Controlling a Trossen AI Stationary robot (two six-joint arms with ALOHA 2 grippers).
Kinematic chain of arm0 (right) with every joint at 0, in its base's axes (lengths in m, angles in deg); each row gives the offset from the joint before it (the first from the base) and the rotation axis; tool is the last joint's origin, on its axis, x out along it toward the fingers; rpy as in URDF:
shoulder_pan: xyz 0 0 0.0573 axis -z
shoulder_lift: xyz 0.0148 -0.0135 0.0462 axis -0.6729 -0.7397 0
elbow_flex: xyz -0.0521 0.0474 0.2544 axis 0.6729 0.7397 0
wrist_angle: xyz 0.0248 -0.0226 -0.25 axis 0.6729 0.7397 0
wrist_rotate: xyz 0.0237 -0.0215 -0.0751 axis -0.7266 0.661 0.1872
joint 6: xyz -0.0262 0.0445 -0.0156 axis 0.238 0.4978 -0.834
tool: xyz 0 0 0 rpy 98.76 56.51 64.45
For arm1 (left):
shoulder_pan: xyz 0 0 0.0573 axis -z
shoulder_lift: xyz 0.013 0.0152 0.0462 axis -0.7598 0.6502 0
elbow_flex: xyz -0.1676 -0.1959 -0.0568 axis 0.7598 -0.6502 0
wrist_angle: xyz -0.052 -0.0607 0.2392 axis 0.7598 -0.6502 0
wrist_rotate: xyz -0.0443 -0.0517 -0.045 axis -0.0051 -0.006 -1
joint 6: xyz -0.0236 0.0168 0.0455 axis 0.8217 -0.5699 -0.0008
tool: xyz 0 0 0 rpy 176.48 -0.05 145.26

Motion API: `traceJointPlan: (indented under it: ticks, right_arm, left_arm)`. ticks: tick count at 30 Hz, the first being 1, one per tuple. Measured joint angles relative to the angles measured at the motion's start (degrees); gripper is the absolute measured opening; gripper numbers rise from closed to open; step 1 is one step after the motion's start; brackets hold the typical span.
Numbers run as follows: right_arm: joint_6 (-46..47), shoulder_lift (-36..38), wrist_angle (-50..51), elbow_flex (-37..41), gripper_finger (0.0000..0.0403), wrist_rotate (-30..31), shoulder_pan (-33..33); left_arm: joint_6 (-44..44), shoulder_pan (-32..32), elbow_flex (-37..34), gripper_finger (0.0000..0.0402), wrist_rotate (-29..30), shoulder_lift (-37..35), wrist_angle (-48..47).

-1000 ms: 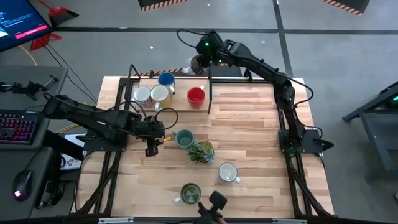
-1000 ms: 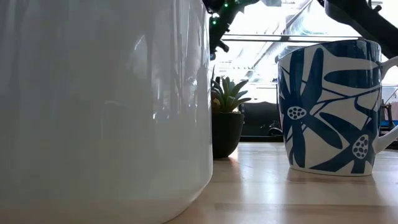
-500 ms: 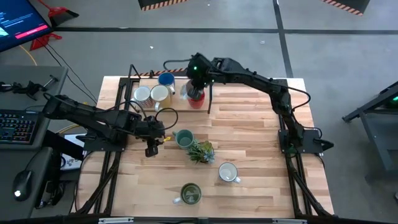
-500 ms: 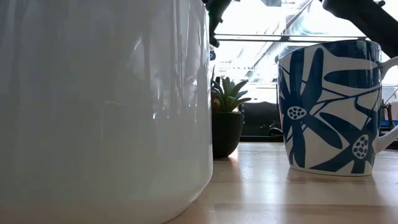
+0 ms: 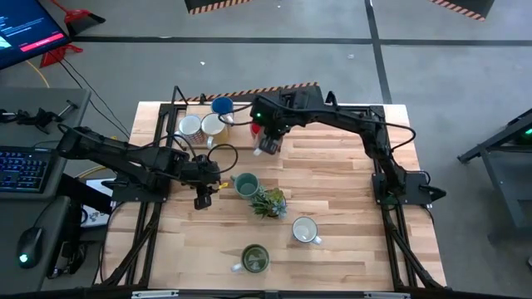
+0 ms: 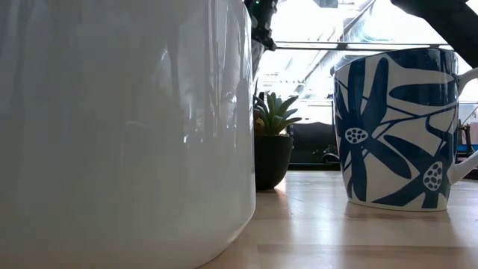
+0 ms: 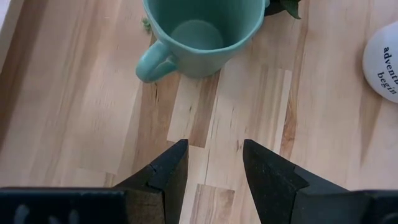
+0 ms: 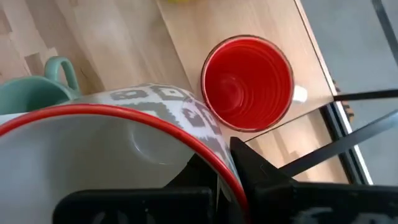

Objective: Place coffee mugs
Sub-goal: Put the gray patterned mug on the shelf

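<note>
My right gripper (image 5: 268,138) is shut on a white mug with a red rim and grey pattern (image 5: 266,149), just on the near side of the red mug (image 5: 259,124). A blue mug (image 5: 222,105), a white mug (image 5: 190,126) and a cream mug (image 5: 213,124) stand grouped at the far left. The teal mug (image 5: 246,184) stands upright mid-table. My left gripper (image 5: 203,196) hovers open to the left of it. Another white mug (image 5: 305,231) and the olive green mug (image 5: 254,258) stand near the near edge. My right gripper holds the patterned mug by its red rim (image 8: 208,152), pinched with one finger (image 8: 205,177) inside the mug and the other (image 8: 261,174) outside against the patterned wall. The fingers come from above. The mug's opening faces the wrist camera. The mug hides its underside.
A small spiky green plant (image 5: 268,202) stands beside the teal mug. A black metal frame (image 5: 280,124) stands upright near the red mug, and rails run along the table's left side (image 5: 158,149). Bare wood (image 5: 341,166) lies right of centre.
My right gripper has carried the patterned mug from beyond the table's far edge toward the near edge. It passed over the red mug and now sits just on that mug's near side. My left gripper and the other mugs have kept still.
</note>
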Motion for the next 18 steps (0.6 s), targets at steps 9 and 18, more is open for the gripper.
traceJointPlan:
  ticks: [9,18]
  right_arm:
    - [10.37,-0.09,4.34,1.87,0.0,1.87,-3.42]
    - [24.84,0.0,8.1,3.45,0.0,4.57,-6.67]
  left_arm:
    - [1.49,0.0,0.0,0.0145,0.02,0.0,-0.02]
    - [1.49,0.0,0.0,0.0145,0.0,0.0,-0.07]
